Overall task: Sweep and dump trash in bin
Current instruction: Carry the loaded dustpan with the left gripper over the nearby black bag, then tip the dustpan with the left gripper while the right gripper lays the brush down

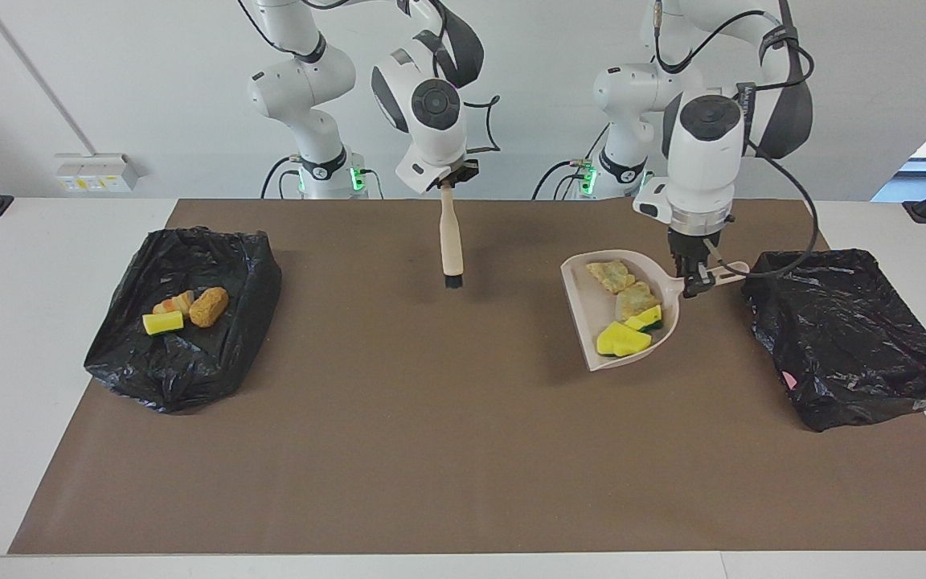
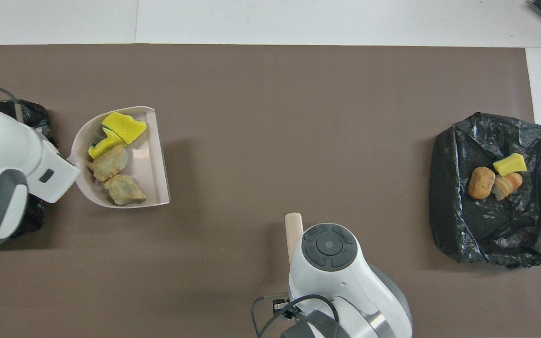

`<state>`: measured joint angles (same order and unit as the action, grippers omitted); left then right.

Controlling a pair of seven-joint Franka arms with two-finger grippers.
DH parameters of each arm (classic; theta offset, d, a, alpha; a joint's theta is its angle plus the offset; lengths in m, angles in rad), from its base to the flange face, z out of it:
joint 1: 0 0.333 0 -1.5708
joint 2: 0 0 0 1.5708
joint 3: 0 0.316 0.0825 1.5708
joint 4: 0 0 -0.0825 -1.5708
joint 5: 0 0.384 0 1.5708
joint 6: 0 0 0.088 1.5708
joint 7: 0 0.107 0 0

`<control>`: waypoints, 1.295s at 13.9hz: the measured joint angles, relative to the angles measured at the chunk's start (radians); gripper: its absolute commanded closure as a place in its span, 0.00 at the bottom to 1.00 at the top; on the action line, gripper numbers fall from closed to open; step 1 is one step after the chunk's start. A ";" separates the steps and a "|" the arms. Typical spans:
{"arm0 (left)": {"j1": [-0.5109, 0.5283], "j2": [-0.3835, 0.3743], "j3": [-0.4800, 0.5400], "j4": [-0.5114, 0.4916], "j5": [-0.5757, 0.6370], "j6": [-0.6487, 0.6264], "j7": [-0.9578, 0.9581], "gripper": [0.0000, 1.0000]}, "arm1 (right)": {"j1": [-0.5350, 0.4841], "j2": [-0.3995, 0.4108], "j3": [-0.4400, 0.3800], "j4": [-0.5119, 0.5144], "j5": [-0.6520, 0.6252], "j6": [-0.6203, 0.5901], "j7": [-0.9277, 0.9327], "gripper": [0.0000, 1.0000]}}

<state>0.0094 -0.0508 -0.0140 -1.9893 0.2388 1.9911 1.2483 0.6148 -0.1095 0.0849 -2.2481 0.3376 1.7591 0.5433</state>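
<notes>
Carrying the loaded dustpan [image 1: 592,310] level, the left gripper [image 1: 696,283], clamped on its handle, should clear the bin [image 1: 849,338] rim before tipping the trash [image 1: 628,314]; the right gripper [image 1: 448,182] holds the brush [image 1: 450,237] aside.

A beige dustpan [image 2: 150,155], toward the left arm's end of the brown mat [image 2: 270,94], holds two yellow sponge pieces [image 2: 122,126] and two tan bread-like chunks [image 2: 108,163]. A black-lined bin [image 2: 491,225] at the right arm's end contains three scraps [image 2: 482,182]. A brush handle [image 2: 293,230] protrudes from under the right arm.
</notes>
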 measured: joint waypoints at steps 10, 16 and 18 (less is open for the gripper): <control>0.017 0.183 0.395 0.265 -0.066 0.138 0.544 1.00 | 0.056 -0.055 -0.002 -0.162 0.080 0.182 0.046 1.00; 0.057 0.260 0.414 0.293 0.222 0.254 0.571 1.00 | 0.119 -0.044 -0.001 -0.192 0.081 0.217 0.046 1.00; 0.057 0.268 0.410 0.286 0.345 0.273 0.567 1.00 | 0.119 -0.042 -0.002 -0.204 0.081 0.232 0.046 1.00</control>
<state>0.0663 0.2174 0.3960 -1.7031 0.5836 2.2644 1.8150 0.7335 -0.1510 0.0825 -2.4525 0.4182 1.9914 0.5896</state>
